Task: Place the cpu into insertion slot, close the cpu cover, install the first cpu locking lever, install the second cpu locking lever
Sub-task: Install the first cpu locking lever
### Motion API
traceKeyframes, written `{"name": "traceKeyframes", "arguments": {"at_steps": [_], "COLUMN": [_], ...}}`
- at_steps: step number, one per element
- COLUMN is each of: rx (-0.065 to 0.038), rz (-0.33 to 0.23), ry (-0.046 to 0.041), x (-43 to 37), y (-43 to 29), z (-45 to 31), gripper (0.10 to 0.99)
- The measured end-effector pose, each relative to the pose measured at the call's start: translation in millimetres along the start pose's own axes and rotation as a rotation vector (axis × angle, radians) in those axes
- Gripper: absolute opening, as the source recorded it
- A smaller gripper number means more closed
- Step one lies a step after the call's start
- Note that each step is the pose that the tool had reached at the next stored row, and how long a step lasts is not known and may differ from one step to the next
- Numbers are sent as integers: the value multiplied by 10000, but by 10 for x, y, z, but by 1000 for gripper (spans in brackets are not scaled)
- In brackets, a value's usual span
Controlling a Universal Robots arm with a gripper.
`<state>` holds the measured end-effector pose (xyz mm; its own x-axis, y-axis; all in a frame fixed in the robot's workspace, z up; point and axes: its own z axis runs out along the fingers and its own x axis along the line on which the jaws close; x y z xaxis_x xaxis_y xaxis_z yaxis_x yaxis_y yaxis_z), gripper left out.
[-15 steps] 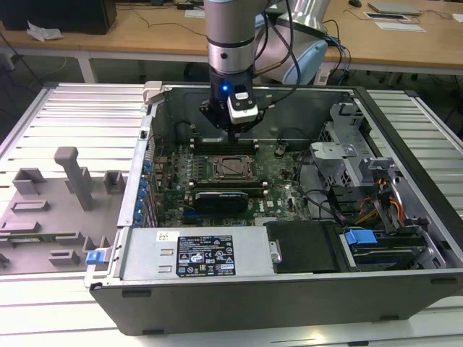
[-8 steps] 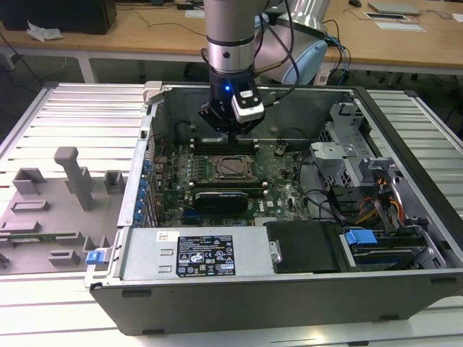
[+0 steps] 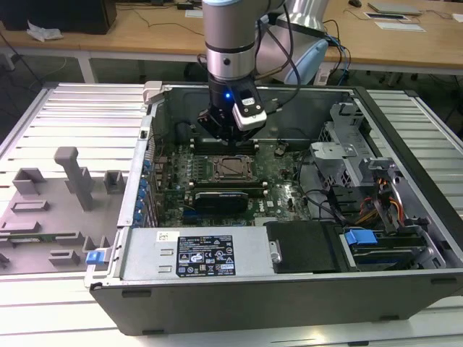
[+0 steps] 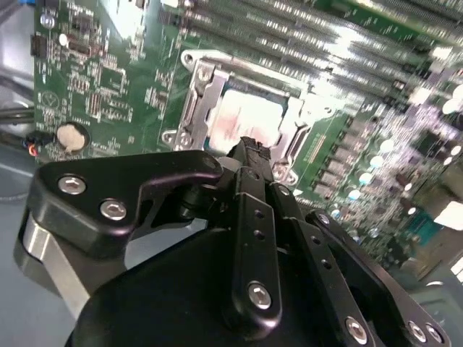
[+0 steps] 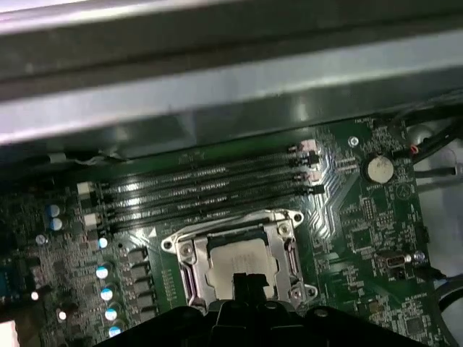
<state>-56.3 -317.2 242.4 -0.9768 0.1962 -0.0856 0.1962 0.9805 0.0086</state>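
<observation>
Silver-grey cpu [image 5: 235, 262] sits in the slot [image 5: 291, 254] on the green board [image 5: 362, 217], with the cover [image 5: 189, 254] lying flat around it. Just above it hovers the gripper [image 4: 249, 148], fingers pressed together and holding nothing.

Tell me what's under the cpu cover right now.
Through the window of the closed cpu cover the silver top of the cpu shows, seated beneath the frame. The insertion slot's pin field is covered by the chip, and the hand hides the near edge.
</observation>
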Motion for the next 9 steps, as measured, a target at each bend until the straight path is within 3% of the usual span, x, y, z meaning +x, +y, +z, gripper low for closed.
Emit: {"name": "traceKeyframes", "arguments": {"at_steps": [3,7,8,9], "rx": [-10,-50,-51,-27], "rz": [-103,-768,-940,-1050], "ry": [0,6,46,155], "x": [-11,-12,-18,-37], "y": [-56,-60,-62,-66], "z": [2,6,8,12], "gripper": [106,106,106,106]}}
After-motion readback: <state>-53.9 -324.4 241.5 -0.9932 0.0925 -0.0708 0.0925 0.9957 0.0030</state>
